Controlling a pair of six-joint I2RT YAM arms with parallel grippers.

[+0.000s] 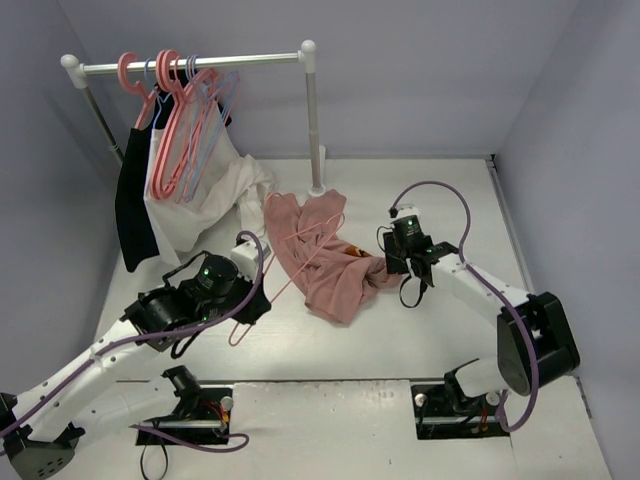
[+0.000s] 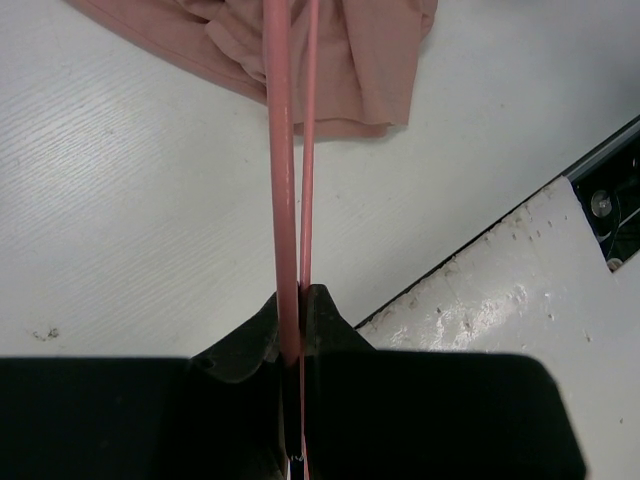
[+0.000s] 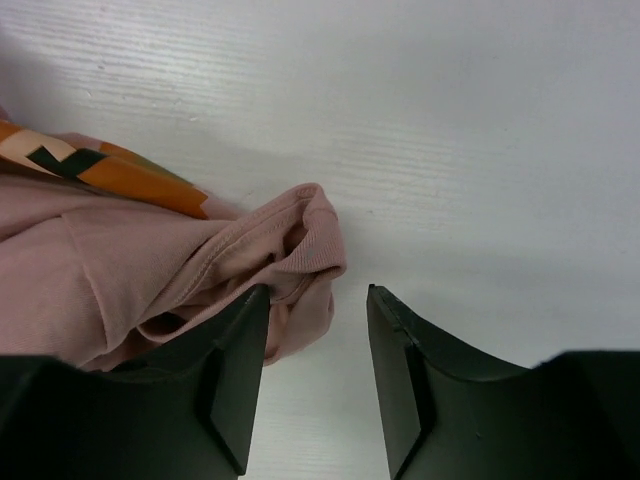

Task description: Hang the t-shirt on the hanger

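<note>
I'm clamping my L gripper (image 2: pixel 298 335) tight on the hanger (image 2: pixel 284 180), its wires reaching fwd onto the t-shirt (image 1: pixel 335 270), which is lying crumpled mid table (image 1: pixel 440 200). I'm holding my R gripper (image 3: pixel 317 293) part-open, gripping nothing, w/ the shirt's ribbed edge just beside one finger.

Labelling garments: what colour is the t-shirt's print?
The print is orange with dark and cream patches; right wrist view.

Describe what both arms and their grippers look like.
The left arm and right arm have white links with black joint housings, each showing a small green light. A purple cable loops along each. The left gripper and right gripper have matte black, wedge-shaped fingers.
</note>
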